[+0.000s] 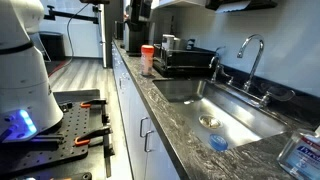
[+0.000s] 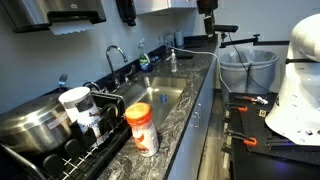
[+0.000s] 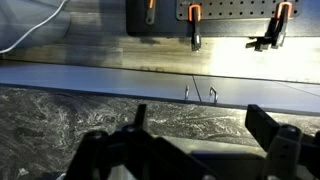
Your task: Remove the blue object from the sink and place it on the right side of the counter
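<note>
a: where is the blue object (image 1: 218,143) located?

b: in an exterior view it is seen resting on the floor of the sink (image 1: 245,116), by the near wall, about midway along. the round drain (image 1: 208,121) is just beside it, further into the basin. the object is round, so no long axis is presented.

a: is it visible in the remaining views?

b: in one. in the other exterior view the sink (image 2: 160,95) is seen lengthwise, and the object is visible. in the wrist view it is absent.

a: where is the gripper relative to it?

b: the gripper (image 3: 190,150) is shown in all three views; in the wrist view it is held above the counter (image 3: 120,110) near its front edge, with the floor and clamps beyond. the sink is not contained in that view, so the object is judged to lie off to one side along the counter; the direction cannot be fixed from the pictures.

a: what is the state of the gripper?

b: the two fingers are spread well apart and nothing is held between them.

a: what is the coming move judged to depend on?

b: a lateral travel along the counter (image 1: 190,150) until the near side of the basin is brought under the open fingers, followed by a descent.
</note>
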Controlling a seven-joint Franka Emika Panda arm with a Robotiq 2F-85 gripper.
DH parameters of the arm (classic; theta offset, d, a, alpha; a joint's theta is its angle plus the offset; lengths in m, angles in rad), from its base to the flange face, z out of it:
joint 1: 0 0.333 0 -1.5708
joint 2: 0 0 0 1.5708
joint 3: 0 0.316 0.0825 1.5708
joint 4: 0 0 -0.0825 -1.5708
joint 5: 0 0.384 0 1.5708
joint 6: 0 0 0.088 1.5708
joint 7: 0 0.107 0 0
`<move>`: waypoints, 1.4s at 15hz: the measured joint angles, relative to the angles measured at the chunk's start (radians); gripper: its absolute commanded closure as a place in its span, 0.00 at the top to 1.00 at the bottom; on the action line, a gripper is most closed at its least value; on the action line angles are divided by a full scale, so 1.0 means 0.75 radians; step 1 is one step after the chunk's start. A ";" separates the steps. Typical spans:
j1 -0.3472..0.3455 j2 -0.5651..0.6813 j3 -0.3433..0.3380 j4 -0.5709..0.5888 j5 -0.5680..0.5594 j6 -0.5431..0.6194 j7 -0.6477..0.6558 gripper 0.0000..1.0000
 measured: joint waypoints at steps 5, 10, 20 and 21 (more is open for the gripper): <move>0.002 0.000 0.000 0.000 0.000 0.003 0.000 1.00; 0.002 -0.137 -0.094 -0.003 -0.136 -0.070 -0.205 1.00; 0.065 -0.314 -0.264 0.005 -0.359 -0.043 -0.601 1.00; 0.066 -0.314 -0.264 0.005 -0.359 -0.042 -0.601 1.00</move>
